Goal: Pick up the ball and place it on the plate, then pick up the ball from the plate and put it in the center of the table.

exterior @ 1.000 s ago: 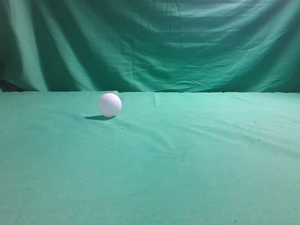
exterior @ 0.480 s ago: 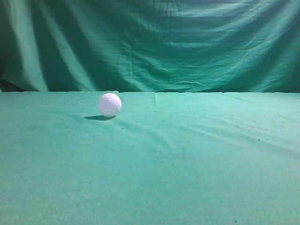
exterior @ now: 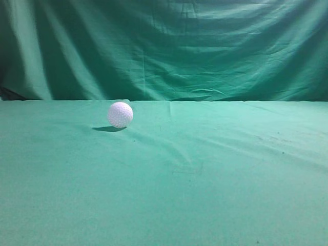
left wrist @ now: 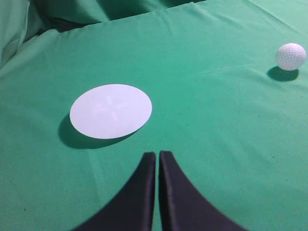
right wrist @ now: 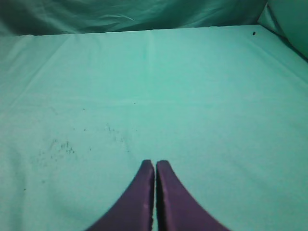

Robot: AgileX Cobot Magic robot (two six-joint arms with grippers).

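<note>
White dimpled golf ball (exterior: pixel 120 114) rests on green cloth tabletop (exterior: pixel 205 179), well apart from white round plate (left wrist: pixel 110 110), which is bare. Left claw (left wrist: pixel 157 156) and right claw (right wrist: pixel 155 166) both pressed together, holding nothing. Judgement: either nothing started or whole task finished; cannot tell.

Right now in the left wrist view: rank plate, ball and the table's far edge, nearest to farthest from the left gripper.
From the left gripper, shut and low in the picture:
1. The plate, just ahead and slightly left, flat on the table.
2. The ball, well off to the right and further out.
3. The table's far edge, along the top, beyond both.
</note>
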